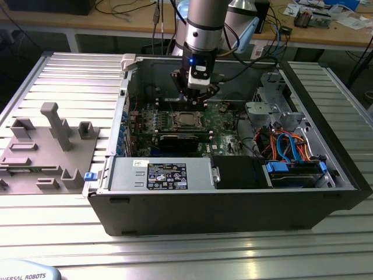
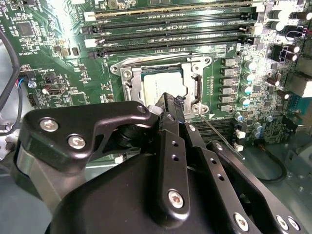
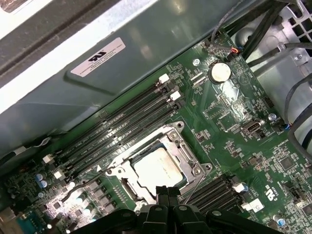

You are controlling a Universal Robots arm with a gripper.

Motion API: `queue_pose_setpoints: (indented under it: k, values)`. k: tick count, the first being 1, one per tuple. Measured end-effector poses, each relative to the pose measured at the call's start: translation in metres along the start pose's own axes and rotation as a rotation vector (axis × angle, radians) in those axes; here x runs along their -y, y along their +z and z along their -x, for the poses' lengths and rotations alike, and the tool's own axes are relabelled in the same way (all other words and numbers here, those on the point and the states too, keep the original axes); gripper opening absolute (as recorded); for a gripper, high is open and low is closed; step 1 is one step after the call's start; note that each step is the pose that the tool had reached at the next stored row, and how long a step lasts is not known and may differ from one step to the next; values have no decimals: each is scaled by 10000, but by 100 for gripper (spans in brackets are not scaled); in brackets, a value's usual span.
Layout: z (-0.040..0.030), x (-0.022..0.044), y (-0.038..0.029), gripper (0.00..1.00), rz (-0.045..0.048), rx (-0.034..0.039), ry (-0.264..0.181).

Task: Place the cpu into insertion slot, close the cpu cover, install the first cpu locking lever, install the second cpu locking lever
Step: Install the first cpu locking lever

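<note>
Cpu (image 3: 158, 168) is sitting in the insertion slot (image 3: 187, 153); end effector (image 3: 167, 191), fingers pressed together, is hovering beside it. Looks fragile, edge-grip only.

A ribbed metal table (image 1: 70, 76) of long aluminium slats fills the near and middle ground of the exterior view, catching pale, even light along its grooves. At the far side runs a wooden workbench (image 1: 116, 24), strewn with dark cables (image 1: 131, 8) towards the exterior view's left and with papers (image 1: 349, 20) and small clutter towards its right. Beneath that bench the space lies in deep shadow.
</note>
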State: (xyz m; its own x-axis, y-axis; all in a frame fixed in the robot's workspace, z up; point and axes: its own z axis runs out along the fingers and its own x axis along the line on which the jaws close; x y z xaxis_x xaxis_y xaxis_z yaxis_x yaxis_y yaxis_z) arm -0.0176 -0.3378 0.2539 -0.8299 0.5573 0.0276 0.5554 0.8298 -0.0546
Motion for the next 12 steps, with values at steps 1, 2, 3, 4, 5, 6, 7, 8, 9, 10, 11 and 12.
queue_pose_setpoints:
  k: [1, 2, 3, 4, 5, 6, 7, 8, 9, 10, 11, 12]
  values:
    - [0, 0, 0, 11, -1, 2, -31]
    - [0, 0, 0, 11, -3, 3, -61]
    - [0, 0, 0, 11, -3, 6, -108]
    - [0, 0, 0, 11, -4, 8, -137]
    - [0, 0, 0, 11, -5, 9, -163]
    - [0, 0, 0, 11, -5, 11, -191]
    - [0, 0, 0, 11, -6, 12, -207]
    - [0, 0, 0, 11, -6, 12, -223]
    - [0, 0, 0, 11, -7, 14, -242]
    - [0, 0, 0, 11, -7, 14, -253]
    - [0, 0, 0, 11, -8, 15, -275]
    - [0, 0, 0, 11, -8, 16, -288]
